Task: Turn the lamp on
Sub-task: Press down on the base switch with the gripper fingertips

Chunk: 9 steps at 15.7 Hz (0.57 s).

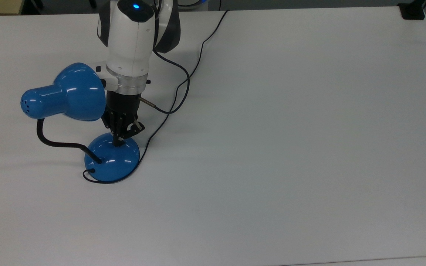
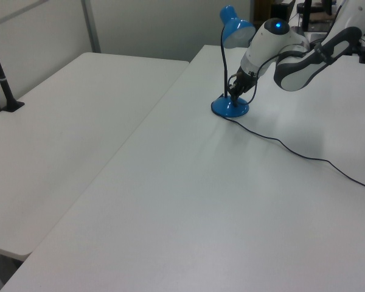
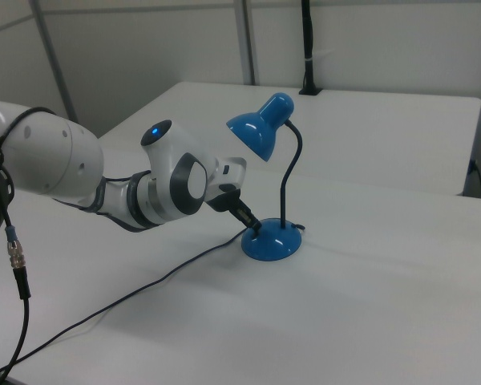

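Top view: one lamp [image 1: 87,140] stands left of centre on one white table [image 1: 290,129]; its shade sits at the frame's left. One gripper [image 1: 118,142] has its tip on the base's upper edge, fingers drawn narrow, holding nothing.

Left view: lamp [image 2: 230,107] at upper right; gripper [image 2: 233,97] on its base.

Right view: lamp [image 3: 271,241] at centre; gripper [image 3: 255,227] touches the base's left side. One cord [image 3: 144,289] trails to the lower left.

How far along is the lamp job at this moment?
Done: the gripper has reached the lamp and its tip sits on the domed base, about where the switch would be. In hand: the press itself. Left: the light; no glow shows under the shade, so it looks still off.
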Each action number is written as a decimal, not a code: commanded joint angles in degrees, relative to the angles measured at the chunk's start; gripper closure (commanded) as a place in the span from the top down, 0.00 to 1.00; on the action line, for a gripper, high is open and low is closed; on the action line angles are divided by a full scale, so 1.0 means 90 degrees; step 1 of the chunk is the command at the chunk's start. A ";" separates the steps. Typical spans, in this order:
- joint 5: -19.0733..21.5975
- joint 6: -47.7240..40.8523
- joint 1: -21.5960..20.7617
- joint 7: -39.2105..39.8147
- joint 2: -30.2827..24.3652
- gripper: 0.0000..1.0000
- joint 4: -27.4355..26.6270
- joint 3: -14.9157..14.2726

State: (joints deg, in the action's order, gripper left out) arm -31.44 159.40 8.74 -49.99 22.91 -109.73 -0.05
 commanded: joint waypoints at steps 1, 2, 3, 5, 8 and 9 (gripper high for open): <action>-0.0149 0.0112 0.0054 -0.0178 0.0062 0.00 0.0034 0.0054; -0.0149 0.0112 0.0054 -0.0178 0.0062 0.00 0.0034 0.0054; -0.0149 0.0112 0.0054 -0.0178 0.0062 0.00 0.0034 0.0054; -0.0158 0.0112 0.0054 -0.0178 0.0081 0.00 0.0034 0.0054; -0.0178 0.0112 0.0034 -0.0178 0.0169 0.00 0.0034 0.0054; -0.0178 0.0112 0.0034 -0.0178 0.0169 0.00 0.0034 0.0054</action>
State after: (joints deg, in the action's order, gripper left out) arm -31.49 159.40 8.74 -49.99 23.35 -109.69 -0.03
